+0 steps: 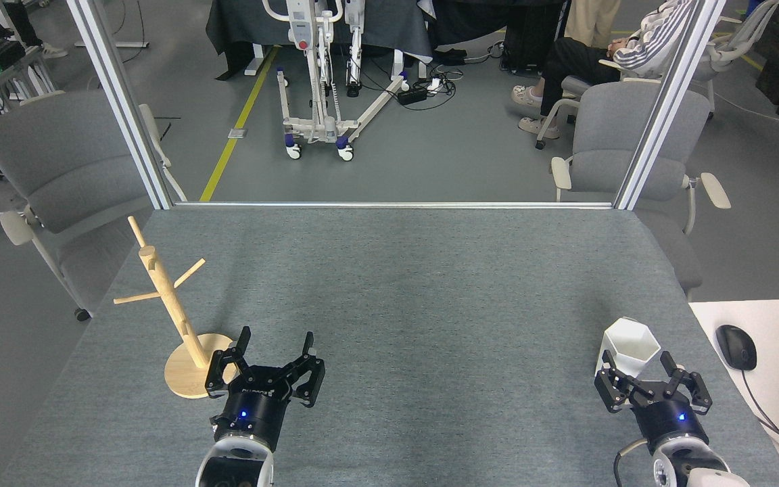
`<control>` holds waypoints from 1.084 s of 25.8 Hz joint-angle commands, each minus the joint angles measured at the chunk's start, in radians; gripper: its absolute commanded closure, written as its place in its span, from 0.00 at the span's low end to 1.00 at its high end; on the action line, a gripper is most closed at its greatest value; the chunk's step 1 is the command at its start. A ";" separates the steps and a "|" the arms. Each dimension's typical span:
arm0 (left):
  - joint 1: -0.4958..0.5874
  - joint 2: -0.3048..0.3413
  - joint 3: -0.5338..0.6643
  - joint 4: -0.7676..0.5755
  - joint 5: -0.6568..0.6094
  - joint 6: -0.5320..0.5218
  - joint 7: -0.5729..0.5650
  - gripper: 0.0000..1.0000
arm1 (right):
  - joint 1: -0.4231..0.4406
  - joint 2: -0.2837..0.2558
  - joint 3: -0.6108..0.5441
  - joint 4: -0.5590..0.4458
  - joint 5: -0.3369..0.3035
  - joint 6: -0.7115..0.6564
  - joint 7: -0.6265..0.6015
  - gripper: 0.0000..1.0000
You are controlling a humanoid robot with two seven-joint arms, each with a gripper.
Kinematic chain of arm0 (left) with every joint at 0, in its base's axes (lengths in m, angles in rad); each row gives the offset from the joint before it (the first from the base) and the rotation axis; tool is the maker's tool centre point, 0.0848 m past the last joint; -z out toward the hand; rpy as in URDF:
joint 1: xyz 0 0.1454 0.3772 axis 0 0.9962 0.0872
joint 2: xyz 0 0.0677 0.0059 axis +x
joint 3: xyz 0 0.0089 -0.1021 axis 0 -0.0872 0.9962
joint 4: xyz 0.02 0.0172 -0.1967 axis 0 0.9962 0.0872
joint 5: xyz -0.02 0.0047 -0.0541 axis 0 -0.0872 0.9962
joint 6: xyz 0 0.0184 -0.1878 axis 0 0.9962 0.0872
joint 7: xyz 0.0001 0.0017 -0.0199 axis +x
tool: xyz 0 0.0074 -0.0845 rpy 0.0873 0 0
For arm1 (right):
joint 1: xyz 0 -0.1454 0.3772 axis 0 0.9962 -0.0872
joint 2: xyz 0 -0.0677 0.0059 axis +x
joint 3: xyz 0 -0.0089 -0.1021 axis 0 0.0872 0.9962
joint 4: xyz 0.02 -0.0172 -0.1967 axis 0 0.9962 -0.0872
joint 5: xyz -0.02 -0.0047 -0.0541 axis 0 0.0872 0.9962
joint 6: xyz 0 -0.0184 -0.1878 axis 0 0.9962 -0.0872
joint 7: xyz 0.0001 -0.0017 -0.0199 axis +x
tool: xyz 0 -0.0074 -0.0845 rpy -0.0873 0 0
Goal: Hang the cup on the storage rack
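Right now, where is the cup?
In the head view, the cup stands upright at the table's near right, between the open right gripper's fingers.

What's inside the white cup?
The cup looks empty: only its white inner walls show through the open top. Its bottom cannot be seen from here, and the right gripper covers its lower front.

Both arms end in black, many-linked grippers, the left gripper (274, 348) and the right gripper (653, 368). Each black wrist carries a small blue light. Behind sit glossy white-and-silver housings, with a black cable by the right one.
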 commanded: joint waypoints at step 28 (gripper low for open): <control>0.008 0.000 0.002 0.005 -0.002 0.009 -0.001 0.00 | -0.045 0.009 0.002 0.054 0.001 0.009 -0.001 0.00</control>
